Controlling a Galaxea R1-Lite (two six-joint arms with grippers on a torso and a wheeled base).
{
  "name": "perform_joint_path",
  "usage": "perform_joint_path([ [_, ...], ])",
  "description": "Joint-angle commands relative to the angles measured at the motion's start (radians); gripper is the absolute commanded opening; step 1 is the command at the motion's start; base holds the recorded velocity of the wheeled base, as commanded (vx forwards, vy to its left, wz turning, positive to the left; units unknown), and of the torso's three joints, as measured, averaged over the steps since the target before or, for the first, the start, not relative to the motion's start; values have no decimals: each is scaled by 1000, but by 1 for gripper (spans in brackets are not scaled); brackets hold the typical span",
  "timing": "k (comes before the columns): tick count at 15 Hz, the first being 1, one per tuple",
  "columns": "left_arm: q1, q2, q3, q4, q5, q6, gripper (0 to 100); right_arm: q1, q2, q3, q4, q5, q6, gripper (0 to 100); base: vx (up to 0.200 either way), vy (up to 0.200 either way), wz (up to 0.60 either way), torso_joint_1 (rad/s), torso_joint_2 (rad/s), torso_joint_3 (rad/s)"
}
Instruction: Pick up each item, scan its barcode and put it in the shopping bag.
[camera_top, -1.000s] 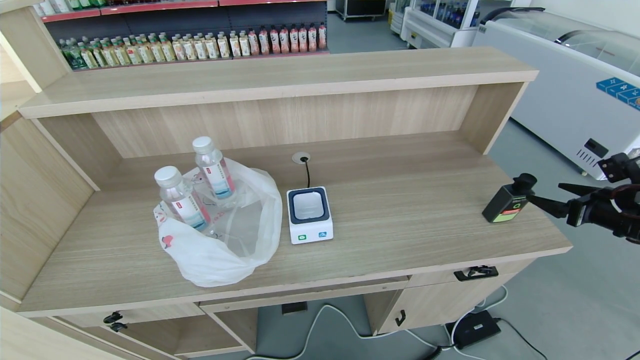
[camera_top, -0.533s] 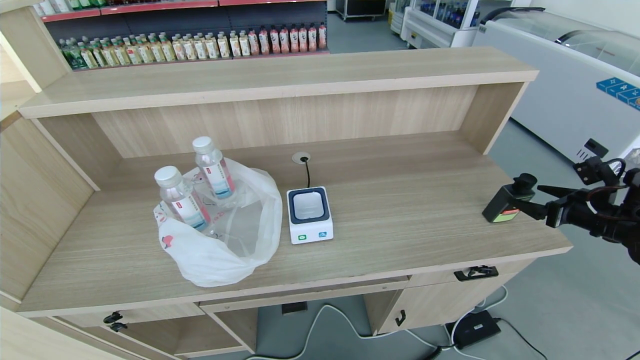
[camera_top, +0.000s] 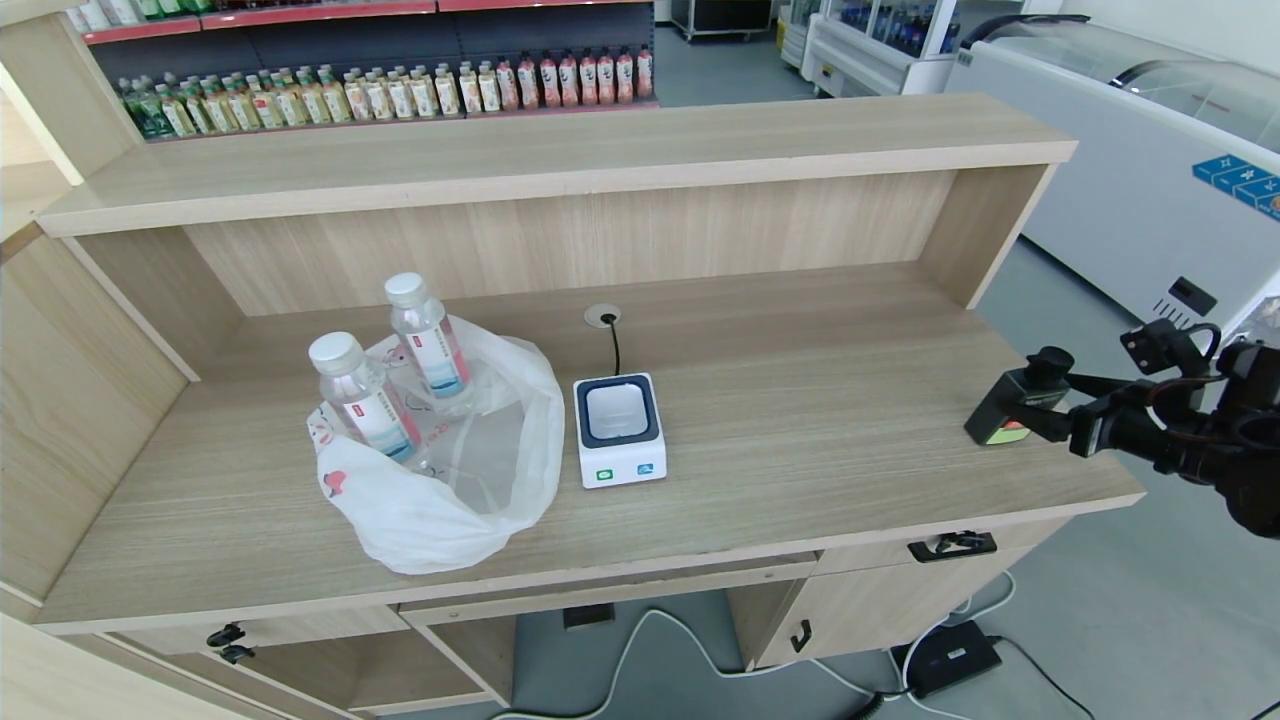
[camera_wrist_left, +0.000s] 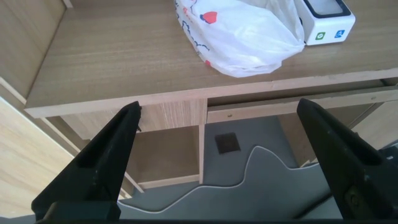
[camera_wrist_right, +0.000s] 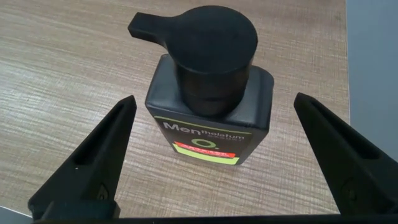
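— Judging by the right gripper (camera_top: 1048, 400), spread either side of the black pump bottle (camera_wrist_right: 211, 124) near the surface (camera_top: 800, 400) edge, was pickup underway?
— Likely. Next it needed closing, then carrying to the scanner (camera_top: 620, 430).

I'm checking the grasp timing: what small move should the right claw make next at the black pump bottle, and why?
Probably shut the right claw on the black pump bottle. Its open fingers flank the bottle's body on both sides without touching it, and the bottle stands on the counter near its right edge, not yet lifted.
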Motion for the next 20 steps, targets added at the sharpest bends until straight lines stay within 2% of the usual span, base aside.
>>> perform_joint_path([
  [1,0,0,0,0,0,0,100,6,18,-8,-1,0,-1,100,0,0,0,0,0,0],
  [4,0,0,0,0,0,0,100,14,27,-15,-7,0,-1,100,0,0,0,0,0,0],
  [5,0,0,0,0,0,0,100,15,31,-18,-8,0,-1,0,0,0,0,0,0,0],
  [11,0,0,0,0,0,0,100,23,45,-23,-10,0,-1,0,0,0,0,0,0,0],
  [16,0,0,0,0,0,0,100,26,18,-24,-30,-38,-2,0,0,0,0,0,0,0],
  [18,0,0,0,0,0,0,100,61,-50,-24,-77,-38,-2,0,0,0,0,0,0,0],
  [20,0,0,0,0,0,0,100,135,-151,-26,-143,-37,10,0,0,0,0,0,0,0],
])
